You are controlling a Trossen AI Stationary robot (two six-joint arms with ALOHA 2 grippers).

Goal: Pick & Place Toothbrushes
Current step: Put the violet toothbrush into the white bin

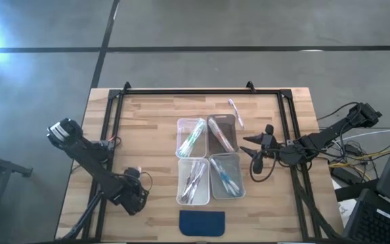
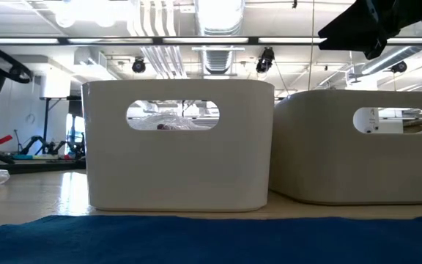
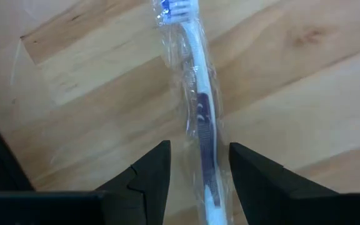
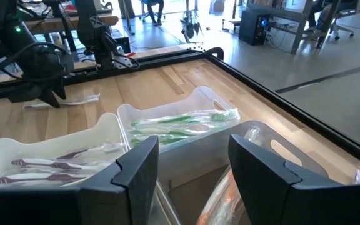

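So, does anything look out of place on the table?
One wrapped toothbrush lies loose on the wood beside the far right bin, outside all four bins. A second toothbrush lies on the table between the left gripper's open fingers.

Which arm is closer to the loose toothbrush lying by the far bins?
Right. The right gripper hovers beside the bins, just short of that toothbrush. The left gripper is across the bins, toward the table's near left.
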